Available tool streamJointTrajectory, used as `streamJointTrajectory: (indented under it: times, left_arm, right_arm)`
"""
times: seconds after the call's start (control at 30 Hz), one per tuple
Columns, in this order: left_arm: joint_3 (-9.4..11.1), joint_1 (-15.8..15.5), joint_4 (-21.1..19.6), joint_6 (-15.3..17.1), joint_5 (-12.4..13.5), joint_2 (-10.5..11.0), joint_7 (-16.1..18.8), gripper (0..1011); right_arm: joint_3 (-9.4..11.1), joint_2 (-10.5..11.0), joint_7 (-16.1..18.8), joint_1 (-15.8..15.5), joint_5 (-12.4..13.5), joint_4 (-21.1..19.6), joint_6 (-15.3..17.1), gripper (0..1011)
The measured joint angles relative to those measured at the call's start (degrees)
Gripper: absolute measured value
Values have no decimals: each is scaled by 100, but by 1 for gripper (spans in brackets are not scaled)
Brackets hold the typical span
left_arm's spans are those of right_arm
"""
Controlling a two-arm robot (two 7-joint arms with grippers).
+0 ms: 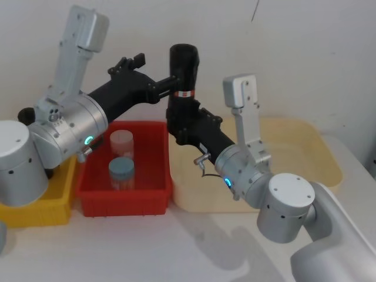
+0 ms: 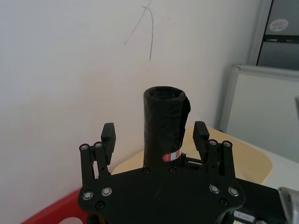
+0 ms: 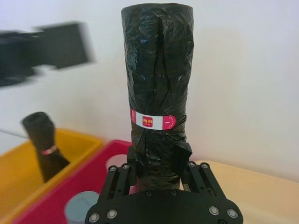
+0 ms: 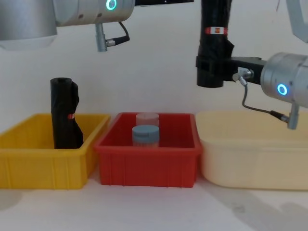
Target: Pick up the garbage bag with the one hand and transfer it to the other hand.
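Between the spread fingers of the left gripper (image 2: 154,132) stands the garbage bag (image 3: 156,70), its base clamped by the fingers of the right gripper (image 3: 159,163); cream bin (image 4: 149,166) beneath.

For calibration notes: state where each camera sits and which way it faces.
Head: high up, looking down at the red bin; left claw and right claw show.
Chest: lower, facing across the table; left arm, right arm show.
Left wrist: behind the open left claw, facing the wall.
Right wrist: behind the right claw, shut on the garbage bag.
Shared: every view shows that bag.
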Motion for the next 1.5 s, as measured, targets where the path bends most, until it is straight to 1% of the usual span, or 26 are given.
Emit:
streamJointTrajectory:
  times: [0.03, 0.23, 0.33, 0.47, 0.63, 0.87, 0.9, 0.97, 1.07, 1.13, 1.17, 1.2, 1.23, 1.3, 1.37, 1.4, 1.5]
  left_arm:
    - [-37, 28, -32, 45, -61, 0, 16, 1001]
    - [-209, 167, -190, 197, -267, 38, 93, 1001]
    - [-283, 239, -266, 252, -328, 78, 151, 1001]
    - [-367, 325, -342, 300, -376, 127, 233, 1001]
    - [-532, 483, -459, 355, -422, 224, 414, 1001]
    - [-755, 657, -509, 364, -463, 366, 652, 1001]
    - [-776, 672, -509, 364, -466, 380, 669, 1001]
    - [-824, 707, -509, 363, -476, 412, 718, 1001]
    - [-864, 733, -507, 358, -484, 437, 759, 1001]
    - [-896, 755, -504, 355, -490, 457, 792, 1001]
    - [-905, 762, -502, 353, -492, 464, 801, 1001]
    - [-915, 769, -501, 352, -494, 469, 811, 1001]
    - [-929, 779, -499, 349, -497, 478, 828, 1001]
    - [-950, 794, -496, 345, -500, 491, 847, 1001]
    - [-963, 805, -495, 341, -503, 500, 861, 1001]
    - [-969, 808, -493, 340, -503, 503, 867, 1001]
    - [-988, 822, -492, 336, -507, 516, 885, 1001]
  right_arm:
    - [0, 0, 0, 0, 0, 0, 0, 499]
    - [181, -4, -231, 98, -66, 152, 207, 499]
    - [258, 16, -306, 130, -94, 195, 298, 499]
    - [349, 67, -380, 142, -129, 213, 415, 499]
    - [449, 156, -436, 112, -171, 188, 563, 499]
    - [593, 326, -471, -44, -225, 48, 750, 500]
    - [600, 334, -471, -54, -229, 41, 760, 513]
    - [640, 376, -471, -103, -240, 6, 777, 583]
    - [668, 402, -470, -137, -253, -18, 778, 639]
    - [692, 427, -466, -169, -265, -42, 769, 710]
    - [697, 432, -462, -178, -269, -49, 763, 724]
    - [708, 446, -449, -198, -278, -66, 748, 777]
    - [710, 449, -442, -203, -282, -75, 739, 777]
    - [719, 466, -423, -231, -300, -111, 708, 872]
    - [725, 476, -409, -247, -311, -136, 686, 899]
    - [730, 488, -394, -265, -321, -166, 665, 934]
    - [735, 502, -378, -285, -341, -208, 623, 991]
